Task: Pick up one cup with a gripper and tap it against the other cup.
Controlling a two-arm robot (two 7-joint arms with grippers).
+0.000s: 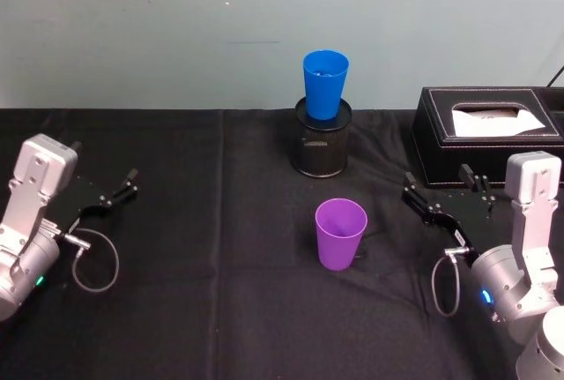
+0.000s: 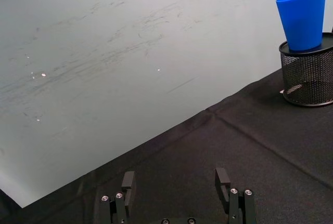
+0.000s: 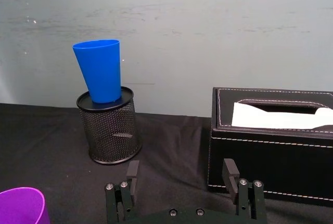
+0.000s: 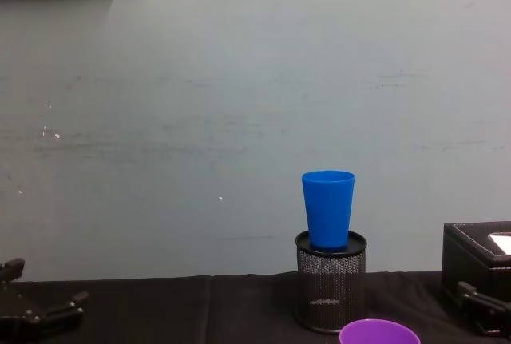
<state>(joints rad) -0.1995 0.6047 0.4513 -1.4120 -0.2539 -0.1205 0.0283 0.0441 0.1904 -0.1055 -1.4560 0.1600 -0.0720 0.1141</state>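
The purple cup [image 1: 341, 234] stands upright on the black cloth at the middle of the table, and its rim also shows in the chest view [image 4: 379, 333] and the right wrist view [image 3: 23, 206]. Behind it the blue cup [image 1: 325, 84] stands upright on top of a black mesh pen holder [image 1: 322, 140], seen from the side in the right wrist view [image 3: 100, 70]. My right gripper [image 1: 438, 177] hovers open to the right of the purple cup, apart from it, holding nothing [image 3: 181, 169]. My left gripper [image 1: 106, 168] rests open at the far left, holding nothing [image 2: 175, 180].
A black tissue box [image 1: 489, 137] sits at the back right, just behind my right gripper. A pale wall runs close behind the table's far edge. Bare black cloth [image 1: 211, 248] lies between my left gripper and the cups.
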